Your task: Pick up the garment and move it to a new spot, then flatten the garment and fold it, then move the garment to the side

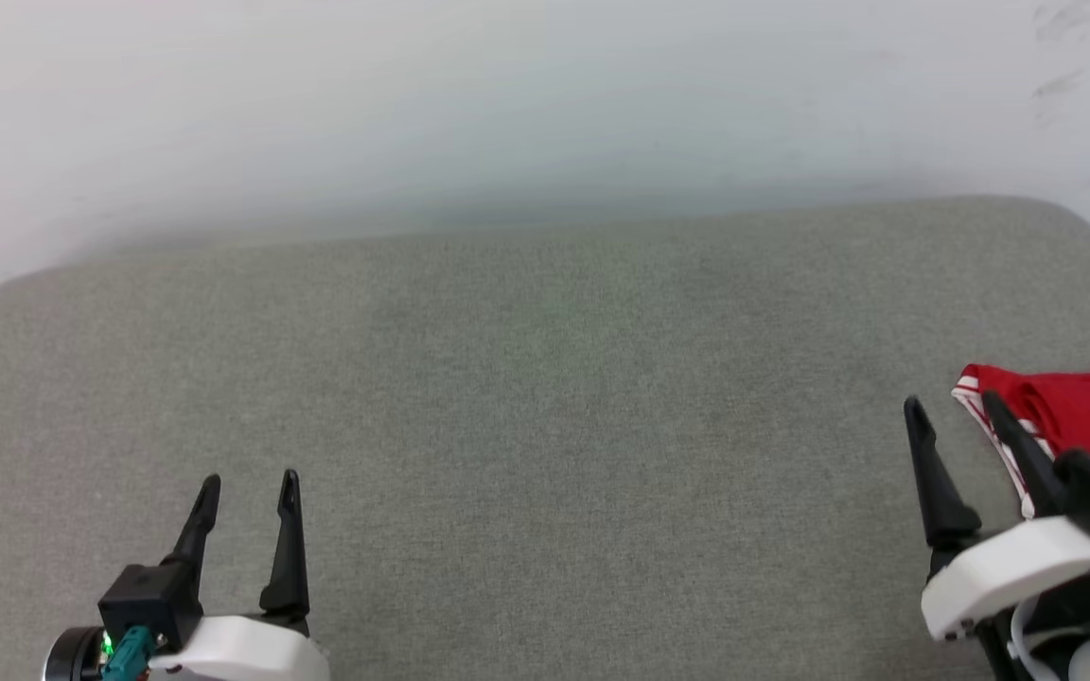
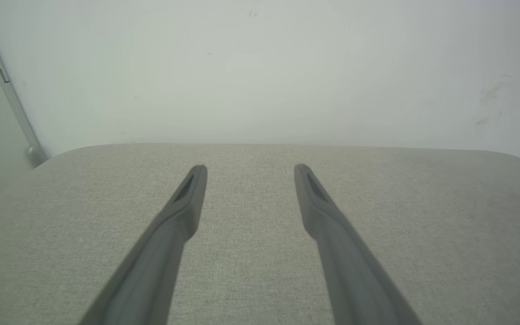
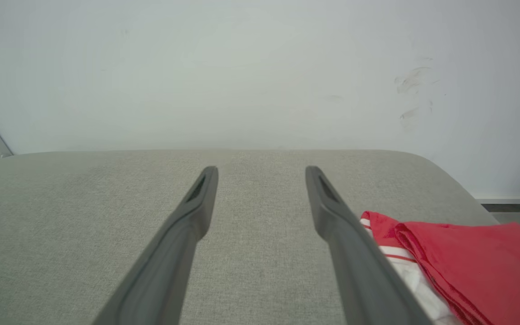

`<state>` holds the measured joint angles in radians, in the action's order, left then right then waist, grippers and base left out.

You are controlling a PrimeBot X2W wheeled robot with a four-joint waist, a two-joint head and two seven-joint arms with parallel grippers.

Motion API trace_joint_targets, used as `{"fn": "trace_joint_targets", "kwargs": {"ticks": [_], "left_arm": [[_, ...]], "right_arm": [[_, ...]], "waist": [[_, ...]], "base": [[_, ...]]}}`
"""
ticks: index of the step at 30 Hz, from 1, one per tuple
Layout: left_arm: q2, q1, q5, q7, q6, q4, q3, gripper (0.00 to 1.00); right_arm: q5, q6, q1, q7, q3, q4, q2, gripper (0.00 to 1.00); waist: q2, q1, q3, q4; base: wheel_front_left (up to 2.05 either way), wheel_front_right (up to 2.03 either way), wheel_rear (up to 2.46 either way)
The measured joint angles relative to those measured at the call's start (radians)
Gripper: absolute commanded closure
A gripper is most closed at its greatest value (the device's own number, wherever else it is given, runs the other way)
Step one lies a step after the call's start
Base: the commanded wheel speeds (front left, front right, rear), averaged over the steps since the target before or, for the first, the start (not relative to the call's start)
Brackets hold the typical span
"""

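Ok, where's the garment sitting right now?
The garment lies on the right end of the grey cushion in the head view, just right of the open right tool.

Bare grey cushion top (image 1: 545,397) between the 2 grippers, from left gripper (image 1: 252,478) across to right gripper (image 1: 951,400): wide passage over the middle. Folded garment (image 1: 1089,407) heaped at the right edge, just beside the right gripper's outer finger. Pale wall (image 1: 545,95) behind the far edge, closing off that side.
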<state>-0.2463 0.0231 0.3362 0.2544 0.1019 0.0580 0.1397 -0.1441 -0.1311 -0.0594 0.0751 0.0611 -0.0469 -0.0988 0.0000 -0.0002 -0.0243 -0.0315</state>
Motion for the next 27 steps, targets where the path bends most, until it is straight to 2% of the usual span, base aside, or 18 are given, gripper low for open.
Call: {"fn": "trace_joint_targets", "kwargs": {"ticks": [10, 27], "left_arm": [[0.002, 0.061, -0.002, 0.004, 0.005, -0.001, 0.004, 0.00], [-0.006, 0.062, -0.007, 0.006, 0.006, 0.004, 0.006, 0.00]], "right_arm": [[-0.020, 0.000, 0.119, 0.000, -0.024, -0.053, 0.019, 0.00], [-0.021, 0.000, 0.128, -0.004, -0.046, -0.053, 0.030, 0.00]], "waist": [[0.0000, 0.0001, 0.061, -0.012], [0.0000, 0.0002, 0.068, -0.014]], "base": [[0.00, 0.00, 0.00], [0.00, 0.00, 0.00]]}}
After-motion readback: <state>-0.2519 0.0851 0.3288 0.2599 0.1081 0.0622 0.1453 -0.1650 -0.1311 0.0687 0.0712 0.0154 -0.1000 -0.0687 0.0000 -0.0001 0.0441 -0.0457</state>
